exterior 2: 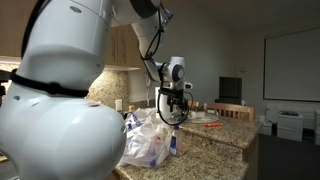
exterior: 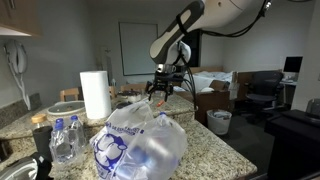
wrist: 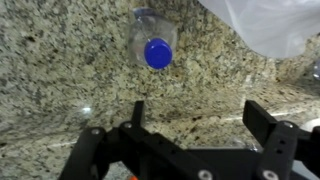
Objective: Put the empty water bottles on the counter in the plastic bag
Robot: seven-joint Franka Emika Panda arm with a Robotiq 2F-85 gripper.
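Seen from above in the wrist view, one of the empty water bottles stands upright on the counter, clear with a blue cap. My gripper hovers open just short of it, with nothing between its fingers. The plastic bag fills that view's top right corner. In an exterior view the gripper hangs above the counter behind the crinkled bag, and two more bottles stand to the bag's left. The gripper also shows above the bag.
A white paper towel roll stands beside the bag, close to the gripper. A dark object sits at the counter's near corner. Beyond the counter edge are a bin and chairs. Small items lie on the far counter.
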